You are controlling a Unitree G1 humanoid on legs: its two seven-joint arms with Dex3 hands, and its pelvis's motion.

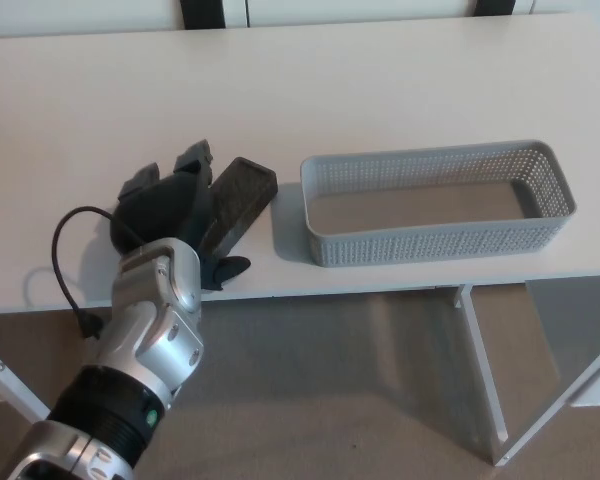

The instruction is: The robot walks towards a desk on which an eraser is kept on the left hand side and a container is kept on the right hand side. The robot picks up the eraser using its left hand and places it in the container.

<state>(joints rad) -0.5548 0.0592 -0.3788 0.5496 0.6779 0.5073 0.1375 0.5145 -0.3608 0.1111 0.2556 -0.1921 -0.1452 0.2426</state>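
**Head view: my left hand at the eraser, grasp stage**

Head view, looking down on a white desk (400,90). My left hand (170,205) lies on the desk at the left side of the eraser (238,200), a dark oblong block lying near the front edge. My two fingers (192,160) reach along the eraser's left flank and my thumb (225,268) shows at its near end; the hand is wide open at the block, but I cannot tell from this angle whether it touches it. The eraser rests flat on the desk, not lifted. The container (435,245), a grey perforated basket, stands just to the right of the eraser, apart from it, and appears empty. My right hand is not in view.

I judge the step in hand to be the pickup. Next I would need a secure hold, a lift clear of the basket's near wall, and a short carry rightward. Beneath the desk, beige floor (330,400) and a white desk leg (485,380) show.
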